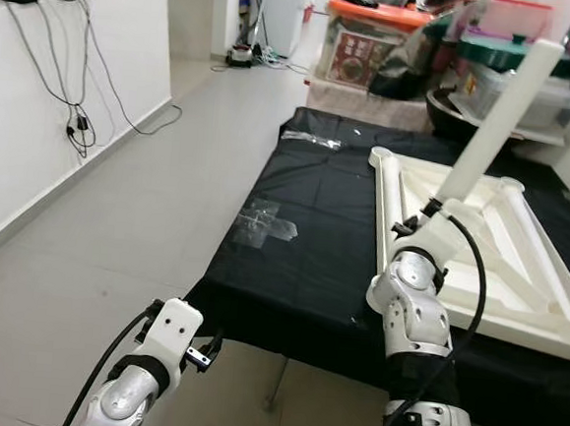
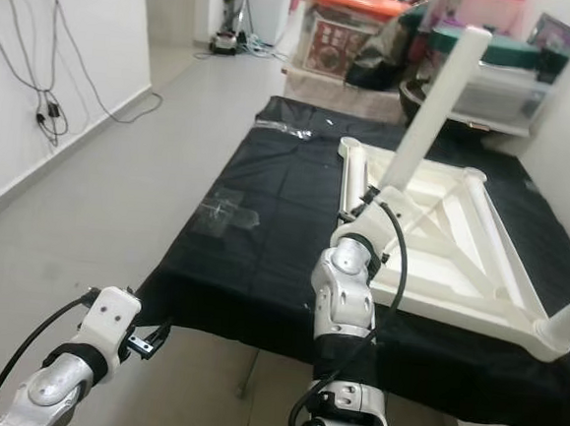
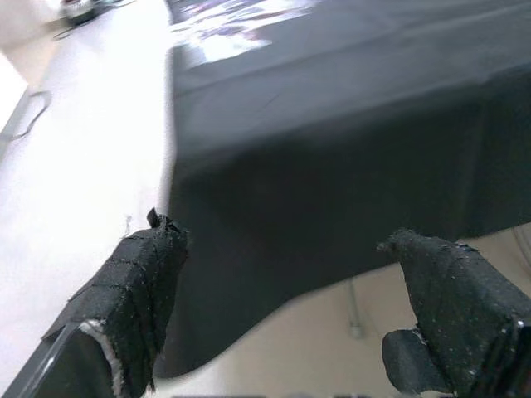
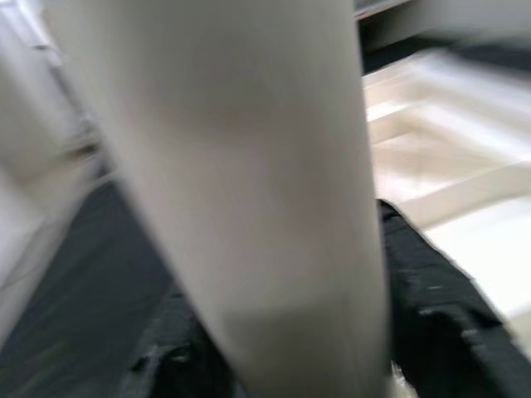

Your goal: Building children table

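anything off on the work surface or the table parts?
Clear tape or plastic scraps are stuck crumpled on the black cloth. The white table leg in the right gripper leans tilted over the upturned tabletop, not seated.

Bare black-covered bench (image 1: pixel 301 264) left of upturned table (image 1: pixel 479 258) is open; raised leg (image 1: pixel 495 121) and storage boxes (image 1: pixel 373 37) block beyond.

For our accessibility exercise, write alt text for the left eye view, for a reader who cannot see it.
The robot's right hand grips a white table leg tilted above an upturned white tabletop on a black cloth. Its left hand hangs open beside the cloth's near corner, over grey floor.
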`<state>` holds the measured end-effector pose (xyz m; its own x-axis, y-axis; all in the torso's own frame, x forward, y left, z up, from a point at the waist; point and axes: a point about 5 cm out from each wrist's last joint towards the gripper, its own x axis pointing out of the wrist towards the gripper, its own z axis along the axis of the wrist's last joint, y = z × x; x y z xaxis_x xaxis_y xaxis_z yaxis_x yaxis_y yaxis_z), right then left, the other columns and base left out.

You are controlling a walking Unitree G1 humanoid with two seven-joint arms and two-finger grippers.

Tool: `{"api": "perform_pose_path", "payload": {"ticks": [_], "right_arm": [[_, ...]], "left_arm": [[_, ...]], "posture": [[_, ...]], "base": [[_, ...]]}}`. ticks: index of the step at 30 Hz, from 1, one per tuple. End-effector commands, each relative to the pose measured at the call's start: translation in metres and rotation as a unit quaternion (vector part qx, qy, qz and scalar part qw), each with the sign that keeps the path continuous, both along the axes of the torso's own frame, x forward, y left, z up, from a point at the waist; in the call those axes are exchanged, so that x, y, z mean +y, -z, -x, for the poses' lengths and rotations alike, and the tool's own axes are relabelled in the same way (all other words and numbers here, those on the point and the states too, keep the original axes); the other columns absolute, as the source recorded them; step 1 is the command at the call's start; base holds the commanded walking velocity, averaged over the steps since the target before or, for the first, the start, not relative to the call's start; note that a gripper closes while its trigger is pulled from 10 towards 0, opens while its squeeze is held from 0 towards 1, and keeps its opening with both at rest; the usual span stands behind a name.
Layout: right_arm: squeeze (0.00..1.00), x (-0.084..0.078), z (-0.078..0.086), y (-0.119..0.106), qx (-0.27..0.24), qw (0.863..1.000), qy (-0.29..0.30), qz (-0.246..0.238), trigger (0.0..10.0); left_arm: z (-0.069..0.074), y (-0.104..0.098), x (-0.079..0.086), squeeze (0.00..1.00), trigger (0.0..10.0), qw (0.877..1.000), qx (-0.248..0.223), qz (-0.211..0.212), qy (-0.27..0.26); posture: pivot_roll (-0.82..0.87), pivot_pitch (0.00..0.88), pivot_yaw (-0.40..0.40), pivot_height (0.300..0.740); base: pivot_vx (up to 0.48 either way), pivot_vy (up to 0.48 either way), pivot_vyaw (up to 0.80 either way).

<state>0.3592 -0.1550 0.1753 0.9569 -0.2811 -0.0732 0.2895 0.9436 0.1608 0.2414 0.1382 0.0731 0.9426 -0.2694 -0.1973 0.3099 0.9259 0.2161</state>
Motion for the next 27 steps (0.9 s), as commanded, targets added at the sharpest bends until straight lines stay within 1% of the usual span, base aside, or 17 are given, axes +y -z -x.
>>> {"api": "perform_pose_path", "payload": {"ticks": [1, 3, 4, 6, 7, 8, 11, 17, 18, 19, 21, 22, 23, 24, 25, 26, 27], "right_arm": [[1.00, 0.025, -0.006, -0.001, -0.019, 0.994, -0.108, -0.027, 10.0], [1.00, 0.031, -0.012, -0.010, -0.038, 0.987, -0.155, -0.035, 10.0], [0.63, 0.034, -0.017, -0.020, -0.063, 0.979, -0.188, -0.038, 10.0], [0.63, 0.034, -0.017, -0.020, -0.063, 0.979, -0.188, -0.038, 10.0], [0.00, 0.044, -0.019, -0.033, -0.096, 0.958, -0.268, -0.035, 10.0], [0.00, 0.055, -0.017, -0.041, -0.119, 0.930, -0.347, -0.017, 10.0], [0.00, 0.070, -0.010, -0.038, -0.123, 0.884, -0.450, 0.008, 10.0], [0.00, 0.087, 0.006, -0.011, -0.075, 0.840, -0.537, -0.019, 9.7], [0.00, 0.090, 0.010, -0.006, -0.075, 0.835, -0.544, -0.029, 4.5], [0.00, 0.090, 0.010, -0.001, -0.074, 0.845, -0.529, -0.033, 0.0], [0.00, 0.090, 0.010, -0.001, -0.074, 0.845, -0.529, -0.033, 0.0], [0.00, 0.088, 0.008, 0.003, -0.068, 0.865, -0.496, -0.031, 0.0], [0.00, 0.074, -0.005, 0.011, -0.036, 0.922, -0.383, -0.037, 0.0], [0.00, 0.074, -0.005, 0.011, -0.036, 0.922, -0.383, -0.037, 0.0], [0.00, 0.048, -0.015, 0.025, 0.013, 0.974, -0.220, -0.045, 0.0], [0.00, 0.048, -0.015, 0.025, 0.013, 0.974, -0.220, -0.045, 0.0], [0.00, 0.015, -0.012, 0.043, 0.067, 0.996, -0.047, -0.040, 0.0]], "left_arm": [[0.000, 0.003, -0.008, 0.00, 10.0, 1.000, 0.004, 0.001, 0.013], [0.000, 0.003, -0.007, 0.00, 10.0, 1.000, 0.004, 0.000, 0.011], [0.000, 0.003, -0.004, 0.00, 10.0, 1.000, 0.003, -0.002, 0.008], [0.000, 0.003, -0.004, 0.00, 10.0, 1.000, 0.003, -0.002, 0.008], [0.001, 0.003, 0.000, 0.00, 10.0, 1.000, 0.003, -0.004, 0.003], [0.001, 0.003, 0.002, 0.00, 10.0, 1.000, 0.002, -0.006, -0.001], [0.001, 0.003, 0.001, 0.00, 10.0, 1.000, 0.002, -0.006, -0.002], [0.001, 0.002, -0.003, 0.00, 10.0, 1.000, -0.003, -0.004, -0.003], [0.002, 0.001, -0.003, 0.00, 10.0, 1.000, -0.004, -0.003, -0.006], [0.004, 0.001, -0.002, 0.00, 10.0, 1.000, -0.004, -0.001, -0.010], [0.004, 0.001, -0.002, 0.00, 10.0, 1.000, -0.004, -0.001, -0.010], [0.006, 0.002, 0.000, 0.00, 10.0, 1.000, -0.002, -0.001, -0.012], [0.008, 0.003, 0.000, 0.00, 10.0, 1.000, 0.001, -0.003, -0.011], [0.008, 0.003, 0.000, 0.00, 10.0, 1.000, 0.001, -0.003, -0.011], [0.009, 0.004, 0.001, 0.00, 10.0, 1.000, 0.003, -0.003, -0.009], [0.009, 0.004, 0.001, 0.00, 10.0, 1.000, 0.003, -0.003, -0.009], [0.009, 0.005, 0.000, 0.00, 10.0, 1.000, 0.004, -0.004, -0.007]], "posture": [[0.09, 0.000, -0.058, 0.740], [0.10, 0.000, -0.062, 0.740], [0.10, 0.000, -0.069, 0.740], [0.10, 0.000, -0.069, 0.740], [0.11, 0.000, -0.074, 0.740], [0.11, 0.000, -0.079, 0.740], [0.12, 0.000, -0.083, 0.740], [0.15, 0.000, -0.105, 0.740], [0.15, 0.000, -0.105, 0.740], [0.15, 0.000, -0.103, 0.740], [0.15, 0.000, -0.103, 0.740], [0.14, 0.000, -0.102, 0.740], [0.14, 0.000, -0.094, 0.740], [0.14, 0.000, -0.094, 0.740], [0.12, 0.000, -0.089, 0.740], [0.12, 0.000, -0.089, 0.740], [0.12, 0.000, -0.088, 0.740]], "base": [[0.000, 0.000, 0.00], [0.000, 0.000, 0.00], [0.000, 0.000, 0.00], [0.000, 0.000, 0.00], [0.000, 0.000, 0.00], [0.000, 0.000, 0.00], [0.000, 0.000, 0.00], [0.000, 0.000, 0.00], [0.000, 0.000, 0.00], [0.000, 0.000, 0.00], [0.000, 0.000, 0.00], [0.000, 0.000, 0.00], [0.000, 0.000, 0.00], [0.000, 0.000, 0.00], [0.000, 0.000, 0.00], [0.000, 0.000, 0.00], [0.000, 0.000, 0.00]]}}
